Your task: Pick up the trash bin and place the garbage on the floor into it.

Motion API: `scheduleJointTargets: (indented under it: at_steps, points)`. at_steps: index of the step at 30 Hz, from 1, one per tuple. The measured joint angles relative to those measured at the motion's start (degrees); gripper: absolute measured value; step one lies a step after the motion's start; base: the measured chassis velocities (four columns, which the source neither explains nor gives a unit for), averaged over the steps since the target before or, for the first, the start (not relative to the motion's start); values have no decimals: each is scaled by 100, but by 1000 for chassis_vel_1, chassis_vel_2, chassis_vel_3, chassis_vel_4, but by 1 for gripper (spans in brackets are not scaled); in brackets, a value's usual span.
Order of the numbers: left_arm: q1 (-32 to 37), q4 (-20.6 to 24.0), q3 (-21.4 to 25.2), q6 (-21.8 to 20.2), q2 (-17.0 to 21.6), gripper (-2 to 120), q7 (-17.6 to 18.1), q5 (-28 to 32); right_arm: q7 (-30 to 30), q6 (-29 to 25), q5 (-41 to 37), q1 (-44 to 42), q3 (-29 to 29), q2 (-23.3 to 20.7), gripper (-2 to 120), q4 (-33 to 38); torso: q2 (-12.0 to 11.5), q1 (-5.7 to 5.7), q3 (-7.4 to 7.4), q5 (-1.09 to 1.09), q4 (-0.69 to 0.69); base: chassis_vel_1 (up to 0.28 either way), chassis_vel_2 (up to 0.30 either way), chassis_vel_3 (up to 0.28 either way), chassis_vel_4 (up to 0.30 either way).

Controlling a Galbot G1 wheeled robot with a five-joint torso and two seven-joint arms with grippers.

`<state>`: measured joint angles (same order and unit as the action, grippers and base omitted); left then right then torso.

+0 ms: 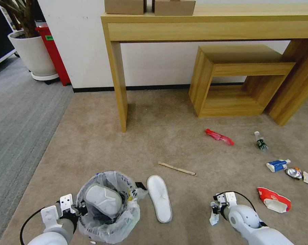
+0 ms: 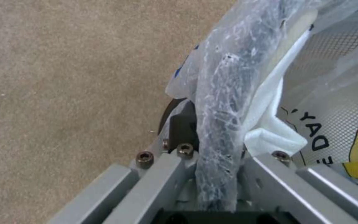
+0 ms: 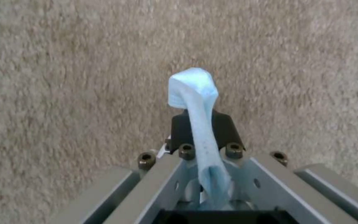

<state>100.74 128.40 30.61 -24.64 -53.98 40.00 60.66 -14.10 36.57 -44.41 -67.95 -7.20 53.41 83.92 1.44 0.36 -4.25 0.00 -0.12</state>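
A long wooden console table stands against the white wall, two cardboard boxes on top. Tucked under it sits a low wooden stool. Off at the far left, a potted plant beside a red cabinet, grey carpet meeting beige carpet.

Bare carpet lies open between the trash bin and the wooden desk leg; a white slipper lies just beside the bin toward the right; a wooden stick crosses the middle; litter crowds the carpet's right edge, below the low wooden stool.
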Motion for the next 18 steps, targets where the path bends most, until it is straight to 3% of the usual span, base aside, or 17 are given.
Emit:
scheduleJointTargets:
  at_steps: [10,15,17,18]
  points:
    - [48,187,135,0,117,0,78,239,-21,-13,-63,-110,-256,-71,0,208,0,0,0,1,0,0,0,0,0]
    - [85,288,199,0,153,0,143,400,-18,-39,-123,-141,-638,-161,0,754,0,1,0,1,0,0,0,0,0]
    - [90,324,219,-1,164,0,173,478,135,-284,-43,-139,-819,-205,0,1029,0,1,0,-1,0,0,0,0,0]
    - [97,364,231,-5,173,0,213,572,424,-780,228,-109,-907,-236,0,1129,0,1,0,-1,-1,0,0,0,0]
